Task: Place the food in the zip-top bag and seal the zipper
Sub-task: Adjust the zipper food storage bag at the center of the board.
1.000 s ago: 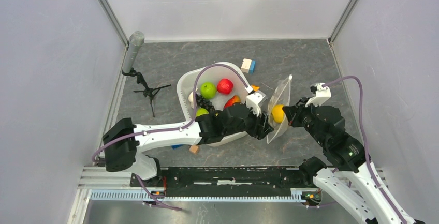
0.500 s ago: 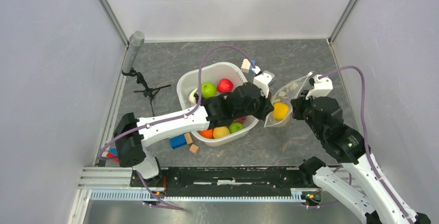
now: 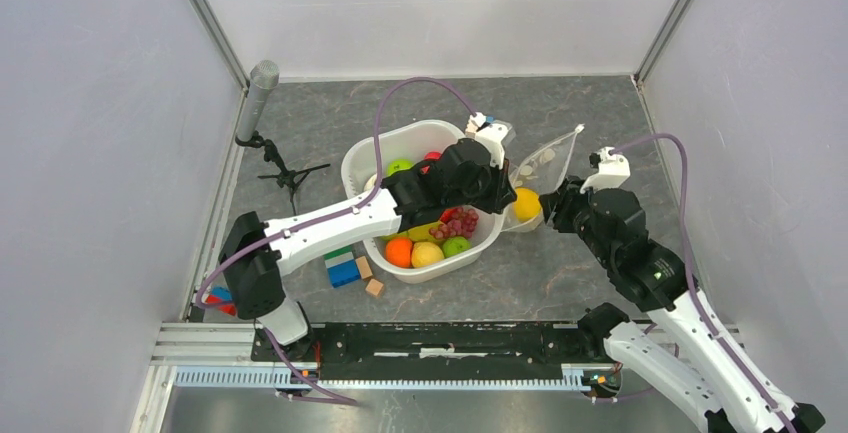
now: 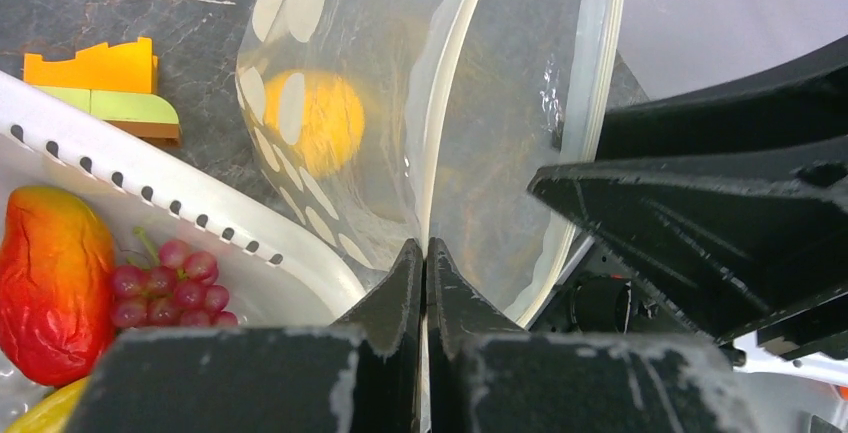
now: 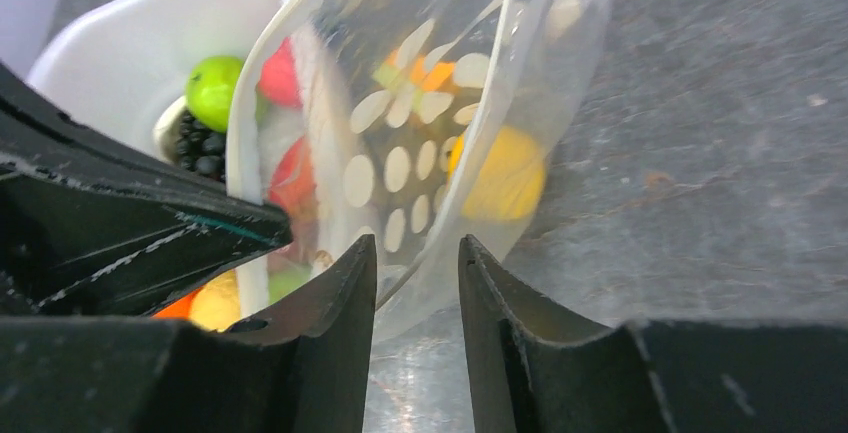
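The zip-top bag [image 3: 552, 156], clear with white dots, stands tilted just right of the white tub [image 3: 400, 138]. A yellow fruit [image 3: 527, 203] lies inside it, seen through the plastic in the left wrist view [image 4: 320, 123]. My left gripper [image 4: 425, 253] is shut on one side of the bag's zipper [image 4: 452, 143], with the mouth gaping. My right gripper [image 5: 418, 253] stands open, the bag's mouth edge loose between its fingers. More food sits in the tub: grapes [image 3: 458, 221], an orange [image 3: 399, 251], a green apple [image 3: 456, 245].
Building blocks [image 3: 343, 268] and small wooden cubes [image 3: 374, 286] lie in front of the tub. An orange and green block [image 4: 100, 83] sits to the right of it. A small black tripod [image 3: 285, 173] and a grey cylinder [image 3: 262, 88] stand at the far left.
My left gripper moved toward the far side and closed on the bag's strip. My right gripper let go of the bag and now stands open.
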{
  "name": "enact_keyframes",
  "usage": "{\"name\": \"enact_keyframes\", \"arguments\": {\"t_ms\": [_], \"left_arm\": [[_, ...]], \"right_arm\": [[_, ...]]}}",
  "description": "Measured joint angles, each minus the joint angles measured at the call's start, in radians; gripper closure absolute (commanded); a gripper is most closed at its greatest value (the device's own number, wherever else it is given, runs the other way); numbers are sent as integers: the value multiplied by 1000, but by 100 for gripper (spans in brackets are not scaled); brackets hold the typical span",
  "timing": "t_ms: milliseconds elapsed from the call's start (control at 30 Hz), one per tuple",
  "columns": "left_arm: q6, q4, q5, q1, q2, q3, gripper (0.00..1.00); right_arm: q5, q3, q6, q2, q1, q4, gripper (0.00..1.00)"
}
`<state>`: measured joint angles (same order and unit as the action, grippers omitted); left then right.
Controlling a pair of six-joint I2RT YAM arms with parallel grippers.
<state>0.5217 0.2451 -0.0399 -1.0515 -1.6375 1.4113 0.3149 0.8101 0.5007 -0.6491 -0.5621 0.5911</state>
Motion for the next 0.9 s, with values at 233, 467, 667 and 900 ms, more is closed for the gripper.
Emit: {"name": "enact_keyframes", "arguments": {"t_ms": [233, 467, 667, 900], "left_arm": [[24, -10, 19, 12, -3, -8, 98], [26, -16, 61, 46, -3, -21, 98], [56, -21, 181, 101, -3, -17, 98], [88, -61, 304, 101, -9, -3, 85]], "right_arm": [[-100, -107, 127, 16, 0, -113, 84], [-89, -110, 166, 13, 0, -121, 100], [33, 175, 41, -107, 0, 101, 100], [94, 396, -121, -195, 0, 217, 100]]}}
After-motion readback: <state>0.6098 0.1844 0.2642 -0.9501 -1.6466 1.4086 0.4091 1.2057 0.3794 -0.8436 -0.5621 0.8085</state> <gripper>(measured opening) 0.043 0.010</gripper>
